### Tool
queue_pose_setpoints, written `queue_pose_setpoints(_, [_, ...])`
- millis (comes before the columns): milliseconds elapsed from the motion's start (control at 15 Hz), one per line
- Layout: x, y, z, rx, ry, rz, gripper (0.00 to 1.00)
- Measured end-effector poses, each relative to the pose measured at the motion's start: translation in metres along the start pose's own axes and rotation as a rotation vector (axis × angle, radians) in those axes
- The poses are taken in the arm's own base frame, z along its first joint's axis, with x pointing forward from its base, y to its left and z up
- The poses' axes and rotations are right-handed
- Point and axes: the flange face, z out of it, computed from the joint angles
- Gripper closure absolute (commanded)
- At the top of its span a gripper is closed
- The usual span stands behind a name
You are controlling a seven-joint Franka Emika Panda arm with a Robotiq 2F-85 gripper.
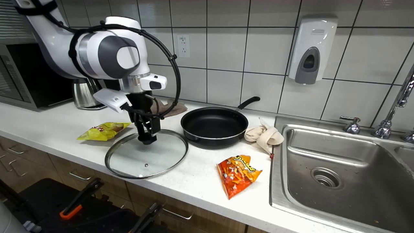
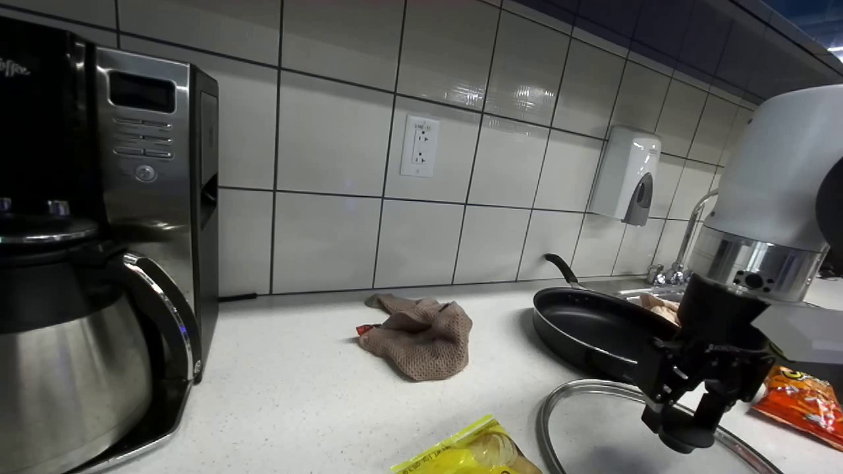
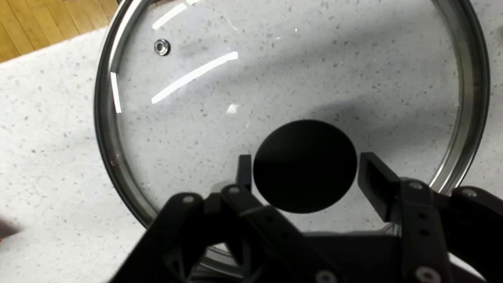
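Over at the far left a dark, boxy appliance [image 1: 19, 81] stands near the tiled wall [image 1: 223, 48], and beside it I see a steel carafe [image 1: 84, 94], which sits by a coffee maker [image 2: 148, 164] in an exterior view. Next comes a yellow snack bag [image 1: 103, 131], lying on the white counter [image 1: 200, 171] just beside the lid. The white robot arm [image 1: 97, 55], looped with black cable, reaches down here to the gripper [image 1: 148, 132].

The glass lid [image 1: 147, 155] is right under that gripper, near the counter's front edge, knob side up. In the wrist view its round black knob [image 3: 305, 166] is between the two fingers [image 3: 244, 173], which stand about as far apart as the knob is wide, a bare sliver of light at each side. Whether they press on it, I can't tell.

Farther back a brown cloth [image 2: 421, 339] lies crumpled, something red at its edge. To the right a black frying pan [image 1: 214, 124] sits upright, handle toward the wall. In front of it lies an orange-and-red bag [image 1: 237, 174]; a bunched beige cloth [image 1: 264, 135] lies between pan and sink. A soap dispenser [image 1: 315, 50] hangs above the steel sink [image 1: 333, 158], with a chrome faucet [image 1: 383, 130] at far right.
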Motion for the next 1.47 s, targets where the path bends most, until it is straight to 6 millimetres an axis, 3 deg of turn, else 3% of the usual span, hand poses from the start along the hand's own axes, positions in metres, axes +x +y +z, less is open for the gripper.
queue_pose_setpoints(733, [0.035,-0.015,-0.033,0.037,0.094,-0.004,0.0])
queue_pose_setpoints(1133, [0.053,-0.043,-0.055,0.089,0.145,-0.056,0.0])
queue_pose_setpoints(1467, [0.057,-0.077,-0.059,0.194,0.146,-0.153,0.0])
